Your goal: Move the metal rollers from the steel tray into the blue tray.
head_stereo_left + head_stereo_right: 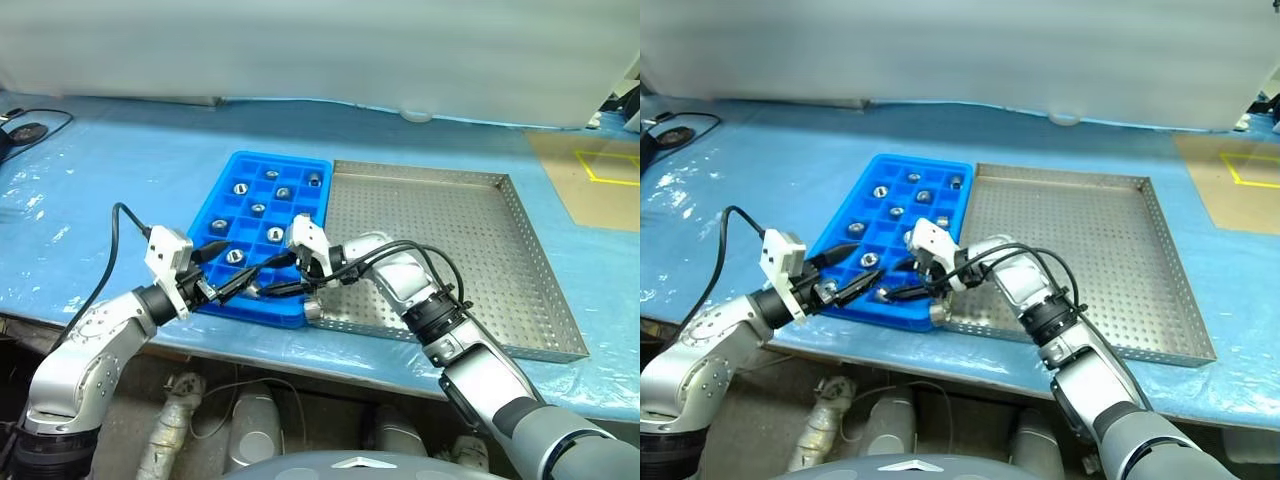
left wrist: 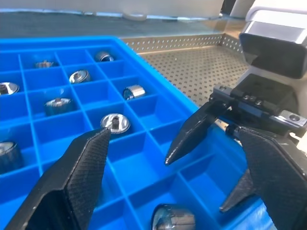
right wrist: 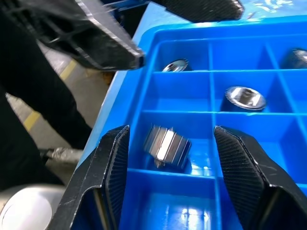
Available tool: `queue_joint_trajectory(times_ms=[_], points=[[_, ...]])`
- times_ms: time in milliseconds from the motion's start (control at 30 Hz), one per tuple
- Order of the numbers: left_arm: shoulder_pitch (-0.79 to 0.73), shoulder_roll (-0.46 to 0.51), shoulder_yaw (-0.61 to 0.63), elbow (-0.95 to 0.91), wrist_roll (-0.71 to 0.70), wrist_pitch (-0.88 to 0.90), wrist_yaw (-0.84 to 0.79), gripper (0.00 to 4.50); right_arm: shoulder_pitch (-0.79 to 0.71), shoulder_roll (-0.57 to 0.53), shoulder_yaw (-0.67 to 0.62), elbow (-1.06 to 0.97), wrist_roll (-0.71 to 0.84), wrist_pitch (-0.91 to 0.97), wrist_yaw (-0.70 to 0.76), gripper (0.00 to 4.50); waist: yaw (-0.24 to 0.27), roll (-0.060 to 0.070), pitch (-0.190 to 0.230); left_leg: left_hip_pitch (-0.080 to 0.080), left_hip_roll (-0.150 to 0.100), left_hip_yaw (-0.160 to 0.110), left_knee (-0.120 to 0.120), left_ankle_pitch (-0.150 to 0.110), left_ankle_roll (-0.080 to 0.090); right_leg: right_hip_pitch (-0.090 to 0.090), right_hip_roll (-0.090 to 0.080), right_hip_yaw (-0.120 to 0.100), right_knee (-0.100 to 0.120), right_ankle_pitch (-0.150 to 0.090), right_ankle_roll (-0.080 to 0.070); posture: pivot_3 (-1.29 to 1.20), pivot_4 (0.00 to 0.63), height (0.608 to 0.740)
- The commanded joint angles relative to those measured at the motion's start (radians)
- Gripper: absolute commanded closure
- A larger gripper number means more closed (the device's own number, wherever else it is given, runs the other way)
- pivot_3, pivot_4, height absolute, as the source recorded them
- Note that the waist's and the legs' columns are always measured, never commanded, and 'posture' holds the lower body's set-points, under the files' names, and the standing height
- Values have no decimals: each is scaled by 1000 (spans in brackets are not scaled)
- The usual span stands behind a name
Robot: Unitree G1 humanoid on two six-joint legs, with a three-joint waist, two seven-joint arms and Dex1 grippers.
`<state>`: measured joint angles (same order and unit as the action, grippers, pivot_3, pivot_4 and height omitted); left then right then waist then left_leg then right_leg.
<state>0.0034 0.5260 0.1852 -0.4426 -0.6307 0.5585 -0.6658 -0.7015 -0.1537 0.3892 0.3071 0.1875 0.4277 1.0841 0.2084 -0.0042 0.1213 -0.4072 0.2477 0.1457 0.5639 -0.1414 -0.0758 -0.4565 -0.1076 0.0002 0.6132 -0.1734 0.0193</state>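
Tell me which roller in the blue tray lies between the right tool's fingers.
The tilted roller in a near-edge compartment of the blue tray; the others sit farther away.

no lettering to read anywhere here, folks. the bright blue gridded plastic tray [image 1: 226, 196] carries no label or number on its rim or walls, and the shiny perforated steel tray [image 1: 520, 240] beside it is bare of any stamp or brand. the small silvery metal rollers [image 2: 115, 123] show plain faces, no marks legible. the one sign-like thing on show is a yellow outlined shape on the brownish patch [image 1: 610, 167] on the table's far right, and it's lines alone, no words or digits inside it.
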Motion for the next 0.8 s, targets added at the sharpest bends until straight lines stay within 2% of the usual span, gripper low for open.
queue_joint_trajectory(times_ms=[33, 100, 233, 433, 500, 633, 800], points=[[-42, -26, -21, -5, -32, 5, 3, 0, -52, 11, -158, -55, 132, 60, -18, 1807, -1, 0, 0, 0, 0, 0, 0, 0, 0, 0, 0, 0, 0, 0, 0, 362, 150, 740], [-57, -35, -34, 2, -35, 8, -1, 0, -69, 9, -216, -58, 175, 93, -32, 1807, -2, 0, 1, 0, -1, 0, 0, 0, 0, 0, 0, 1, 0, 0, 0, 362, 150, 740], [-129, -61, -92, 46, -34, 15, -29, 0, -146, 8, -403, 8, 264, 136, -157, 1807, -5, 1, 2, 1, -1, 1, 0, 0, -1, 0, 0, 1, 0, 0, 0, 287, 150, 740], [-236, -129, -163, 171, 35, -45, -34, 0, -189, 49, -540, 46, 314, 138, -332, 1807, -30, 1, 2, 2, -2, 1, -1, 1, -2, 0, 0, 2, -2, 0, 0, 230, 150, 740], [-259, -150, -196, 203, 66, -73, -45, 0, -188, 59, -554, 44, 324, 139, -355, 1807, -38, 1, 2, 1, -2, 1, -1, 2, -2, 0, 0, 2, -3, 0, 0, 230, 150, 740], [-352, -250, -242, 273, 95, -128, -29, 0, -164, 63, -525, 22, 301, 135, -379, 1807, -58, 1, 2, 0, -2, 1, -1, 2, -3, 0, 0, 2, -6, 3, -5, 208, 150, 740], [-431, -314, -281, 357, 144, -147, -17, 0, -146, 61, -481, 9, 269, 120, -390, 1807, -69, 1, 2, -1, -3, 1, -2, 3, -5, -1, 0, 2, -7, 2, -5, 180, 150, 740]])
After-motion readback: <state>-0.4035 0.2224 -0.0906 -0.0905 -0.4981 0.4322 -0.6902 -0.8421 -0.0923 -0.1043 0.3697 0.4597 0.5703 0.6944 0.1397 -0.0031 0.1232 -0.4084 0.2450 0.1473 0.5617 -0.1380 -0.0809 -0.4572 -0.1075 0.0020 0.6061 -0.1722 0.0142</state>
